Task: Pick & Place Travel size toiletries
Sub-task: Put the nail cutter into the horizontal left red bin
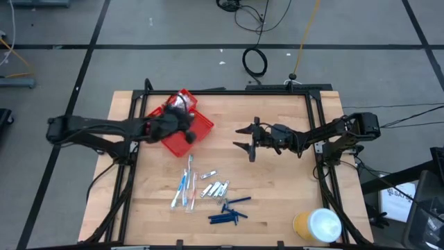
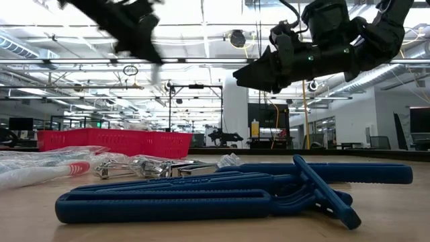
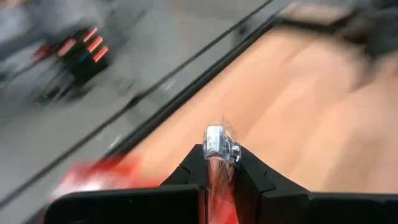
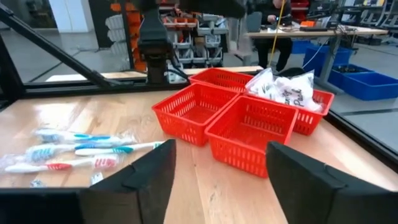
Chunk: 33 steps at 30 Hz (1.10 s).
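Note:
My left gripper hangs over the group of separate red baskets at the far left, shut on a small silvery metal clipper in clear wrap. White crinkly packets lie in the far basket. My right gripper is open and empty, raised above the table's middle, pointing toward the baskets. On the near part of the table lie blue-and-white toothbrushes, more metal clippers and dark blue stick-like pieces. My left gripper pinches the wrapped metal clipper between its two fingers. The clipper's silvery end sticks out past the fingertips. It is lifted clear, above the red baskets.
A large yellow roll with a white top stands at the near right corner. A black frame runs around the table top. Bare wood lies between the baskets and my right gripper.

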### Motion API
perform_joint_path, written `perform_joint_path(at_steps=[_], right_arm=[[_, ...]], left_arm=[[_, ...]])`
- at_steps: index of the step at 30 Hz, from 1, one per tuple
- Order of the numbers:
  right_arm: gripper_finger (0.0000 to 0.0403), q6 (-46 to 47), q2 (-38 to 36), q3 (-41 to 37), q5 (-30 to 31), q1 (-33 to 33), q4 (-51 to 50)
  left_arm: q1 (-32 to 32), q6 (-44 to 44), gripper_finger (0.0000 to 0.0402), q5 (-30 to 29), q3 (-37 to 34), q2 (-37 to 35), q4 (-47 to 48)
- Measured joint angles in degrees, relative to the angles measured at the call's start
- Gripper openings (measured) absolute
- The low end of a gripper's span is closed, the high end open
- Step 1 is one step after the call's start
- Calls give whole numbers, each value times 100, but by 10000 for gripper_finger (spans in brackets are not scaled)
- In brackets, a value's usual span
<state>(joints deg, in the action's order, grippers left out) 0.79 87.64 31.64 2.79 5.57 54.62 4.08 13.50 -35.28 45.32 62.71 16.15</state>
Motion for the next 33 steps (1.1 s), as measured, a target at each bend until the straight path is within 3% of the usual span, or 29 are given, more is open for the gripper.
perform_joint_path(at_steps=[6,11,33], right_arm=[[245,-37,0,0,5,71,-8],[236,5,0,0,2,137,-5],[227,136,0,0,-7,132,-32]], left_arm=[[73,2636,25,-785,0,-696,3360],[372,3994,26,-980,0,-726,4704],[1698,3599,50,-334,-7,812,5098]])
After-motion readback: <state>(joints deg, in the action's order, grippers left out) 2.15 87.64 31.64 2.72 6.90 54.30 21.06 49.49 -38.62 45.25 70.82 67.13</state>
